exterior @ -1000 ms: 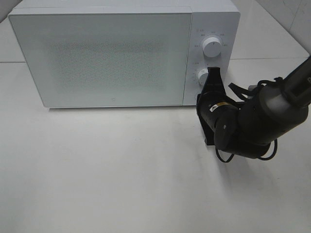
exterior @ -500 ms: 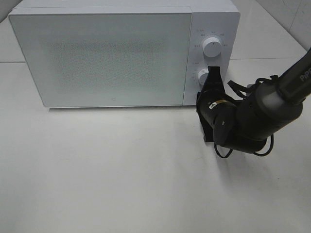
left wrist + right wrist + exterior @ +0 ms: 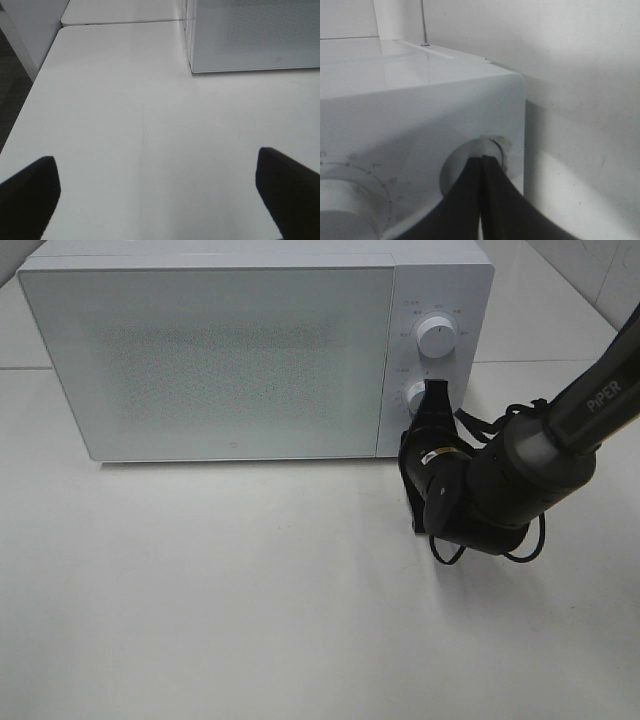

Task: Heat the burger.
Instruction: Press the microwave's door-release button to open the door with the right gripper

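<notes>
The burger is out of view. The white microwave (image 3: 230, 360) stands at the back of the table with its door closed; no inside shows. My right gripper (image 3: 436, 390) is shut, with its fingertips pressed together against the side of the lower knob (image 3: 413, 396). In the right wrist view the shut gripper (image 3: 482, 159) meets that knob (image 3: 462, 162). The upper knob (image 3: 436, 337) is untouched. My left gripper (image 3: 160, 195) is open and empty over bare table, and it does not show in the exterior high view.
The microwave's corner (image 3: 255, 35) shows at the far side of the left wrist view. The white table (image 3: 250, 590) spreads in front of the microwave. A seam (image 3: 560, 362) runs across the table at the right, behind the right arm.
The right arm's wrist and forearm have shifted slightly to the left and turned. The fingertips stay at the lower knob. The microwave has not changed.
</notes>
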`<action>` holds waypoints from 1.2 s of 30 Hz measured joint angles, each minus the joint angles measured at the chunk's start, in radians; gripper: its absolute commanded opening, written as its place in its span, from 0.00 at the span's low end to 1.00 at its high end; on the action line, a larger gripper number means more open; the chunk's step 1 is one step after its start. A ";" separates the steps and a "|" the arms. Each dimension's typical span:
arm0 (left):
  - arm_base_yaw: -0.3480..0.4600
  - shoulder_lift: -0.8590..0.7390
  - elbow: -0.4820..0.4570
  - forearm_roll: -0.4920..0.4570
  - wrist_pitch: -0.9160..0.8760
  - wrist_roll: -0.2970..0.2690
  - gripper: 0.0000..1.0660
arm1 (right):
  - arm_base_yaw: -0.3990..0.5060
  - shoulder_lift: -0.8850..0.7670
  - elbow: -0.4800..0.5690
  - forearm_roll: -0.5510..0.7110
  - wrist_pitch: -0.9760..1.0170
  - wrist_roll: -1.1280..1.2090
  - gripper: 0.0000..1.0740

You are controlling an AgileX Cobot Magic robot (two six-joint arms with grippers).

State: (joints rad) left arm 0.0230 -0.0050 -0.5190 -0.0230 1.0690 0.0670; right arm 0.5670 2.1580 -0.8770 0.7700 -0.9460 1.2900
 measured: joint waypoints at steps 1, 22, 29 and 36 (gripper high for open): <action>0.000 0.000 0.000 0.000 0.000 0.000 0.94 | 0.000 0.002 -0.004 0.009 0.000 -0.004 0.00; 0.000 0.000 0.000 0.000 0.000 0.000 0.94 | 0.012 0.043 -0.086 0.152 -0.028 -0.038 0.00; 0.000 0.000 0.000 0.000 0.000 0.000 0.94 | 0.013 0.044 -0.087 0.155 -0.029 -0.039 0.00; 0.000 0.000 0.000 0.000 0.000 0.000 0.94 | 0.014 0.042 -0.089 0.163 -0.011 -0.067 0.00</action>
State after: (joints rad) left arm 0.0230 -0.0050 -0.5190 -0.0230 1.0690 0.0670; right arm 0.5810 2.2000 -0.9660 0.9330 -0.9570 1.2230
